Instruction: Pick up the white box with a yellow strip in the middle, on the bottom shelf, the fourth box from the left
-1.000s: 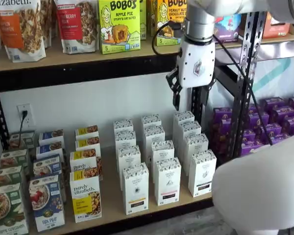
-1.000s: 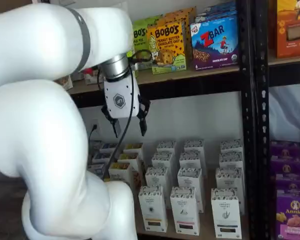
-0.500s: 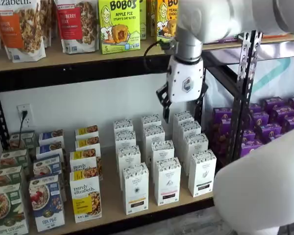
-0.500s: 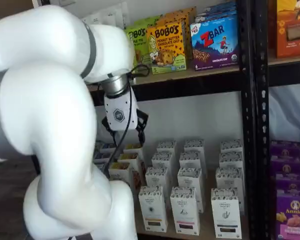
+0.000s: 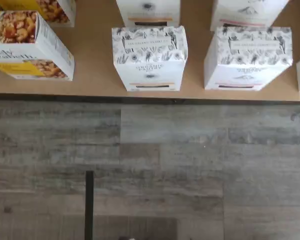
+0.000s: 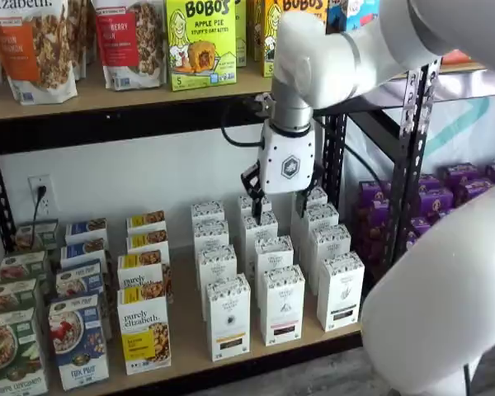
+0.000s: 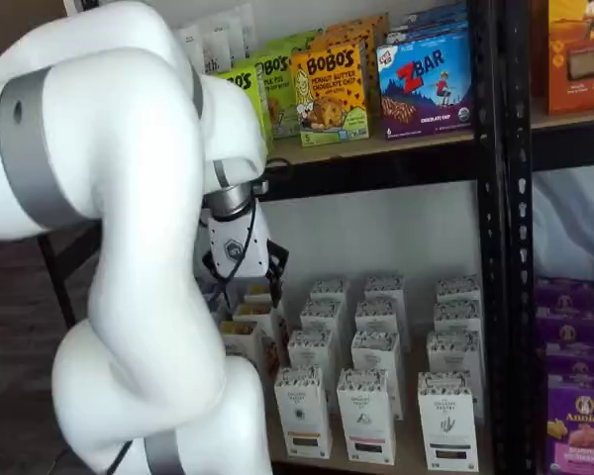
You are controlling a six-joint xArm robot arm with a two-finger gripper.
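The white box (image 6: 228, 318) stands at the front of the bottom shelf (image 6: 190, 351), a yellow-and-dark strip low on its front. It also shows in a shelf view (image 7: 302, 412) and in the wrist view (image 5: 150, 57), at the board's (image 5: 90, 80) front edge. My gripper (image 6: 278, 195) hangs above the rear rows of white cartons, higher than the white box and to its right. Its two black fingers stand open with nothing between them. In a shelf view the gripper (image 7: 247, 272) is partly covered by my own arm.
A like white carton with a pink strip (image 6: 282, 305) stands right of the white box, a purely elizabeth box (image 6: 144, 332) to its left. A black perforated upright (image 6: 408, 140) and purple boxes (image 6: 470, 186) are at the right. Bobo's boxes (image 6: 200, 41) stand on the shelf above.
The gripper has moved left and downward, from beside the upright to over the rear white cartons. Its fingers have stayed open.
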